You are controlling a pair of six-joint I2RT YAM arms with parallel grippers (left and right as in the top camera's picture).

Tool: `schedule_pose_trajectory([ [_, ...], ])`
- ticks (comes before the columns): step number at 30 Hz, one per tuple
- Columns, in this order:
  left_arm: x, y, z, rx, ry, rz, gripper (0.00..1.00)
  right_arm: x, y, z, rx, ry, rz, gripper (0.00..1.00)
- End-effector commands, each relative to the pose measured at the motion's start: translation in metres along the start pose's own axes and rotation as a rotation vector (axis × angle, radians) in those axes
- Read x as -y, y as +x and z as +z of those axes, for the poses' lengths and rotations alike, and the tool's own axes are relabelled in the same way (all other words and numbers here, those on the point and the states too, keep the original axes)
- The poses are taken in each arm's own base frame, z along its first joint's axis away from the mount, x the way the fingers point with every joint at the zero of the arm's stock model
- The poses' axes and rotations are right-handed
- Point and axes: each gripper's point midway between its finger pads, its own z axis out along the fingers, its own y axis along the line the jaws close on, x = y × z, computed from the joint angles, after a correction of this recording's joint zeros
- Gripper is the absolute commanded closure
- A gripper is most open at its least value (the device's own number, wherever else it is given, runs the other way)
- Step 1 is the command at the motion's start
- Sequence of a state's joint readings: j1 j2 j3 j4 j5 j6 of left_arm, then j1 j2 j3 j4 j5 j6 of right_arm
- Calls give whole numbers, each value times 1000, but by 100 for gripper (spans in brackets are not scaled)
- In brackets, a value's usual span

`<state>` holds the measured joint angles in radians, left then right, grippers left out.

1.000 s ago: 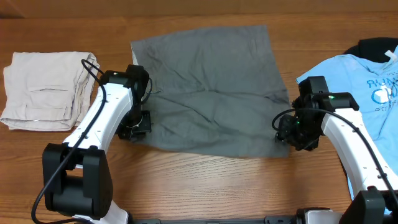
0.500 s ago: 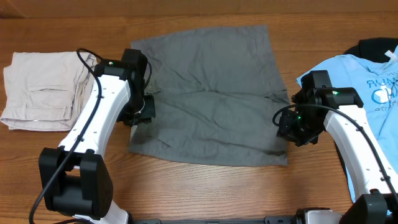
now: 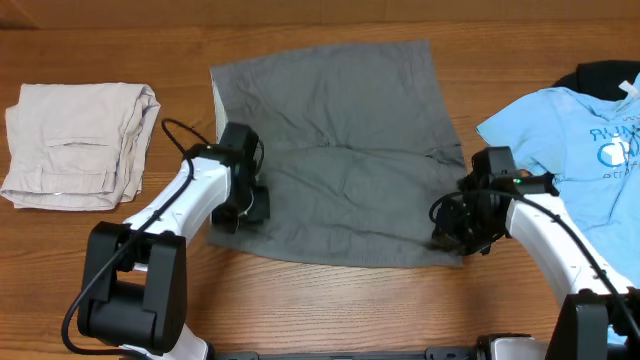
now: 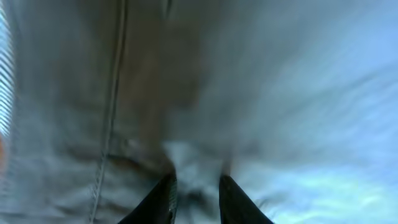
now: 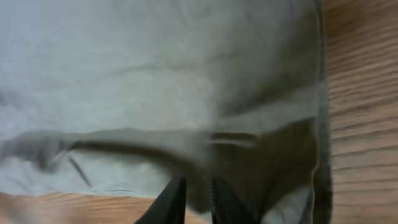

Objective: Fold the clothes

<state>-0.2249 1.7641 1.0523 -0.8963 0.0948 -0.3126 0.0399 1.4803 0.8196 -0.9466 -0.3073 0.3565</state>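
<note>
Moved since before: the left gripper point(image 3: 240, 205) has slid in from the left edge over the cloth, the right gripper point(image 3: 447, 228) has dropped to the near right corner, and the near hem now lies a little closer to the front of the wooden table point(image 3: 350, 300).
Grey shorts: the grey shorts point(image 3: 340, 150) lie spread flat in the middle of the table, plain medium grey and woven. Soft creases run across the middle.
Detail up close: the right wrist view shows a slit pocket point(image 5: 230, 135) and a stitched side edge next to bare wood.
Left claw: part open just above the grey shorts near their left near edge.
Right claw: fingers point(image 5: 174, 199) drawn almost together, just above the grey cloth by the near right corner.
Left of the table: beige shorts point(image 3: 75, 145), folded, well apart from the grey pair.
Right of the table: a blue T-shirt point(image 3: 575, 140) with pale print lies over a black garment point(image 3: 605, 75).
</note>
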Motion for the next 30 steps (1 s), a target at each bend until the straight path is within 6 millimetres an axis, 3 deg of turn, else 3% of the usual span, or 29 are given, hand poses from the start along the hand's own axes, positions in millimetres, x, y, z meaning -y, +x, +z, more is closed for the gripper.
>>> schedule_pose_trajectory([
  [1,-1,14,4,-51,8,-16,71,4,9,8,-27,-6,51,80],
  [11,-11,40,13,-136,-21,-25,67,24,34,31,-84,31,260,83],
  [20,-15,52,12,-180,-37,13,67,32,53,30,-147,74,341,84],
  [25,-15,48,2,-179,-46,23,73,24,42,19,-119,53,279,90],
  [30,0,14,-42,-83,-17,56,76,-6,9,-19,-26,-6,188,96],
])
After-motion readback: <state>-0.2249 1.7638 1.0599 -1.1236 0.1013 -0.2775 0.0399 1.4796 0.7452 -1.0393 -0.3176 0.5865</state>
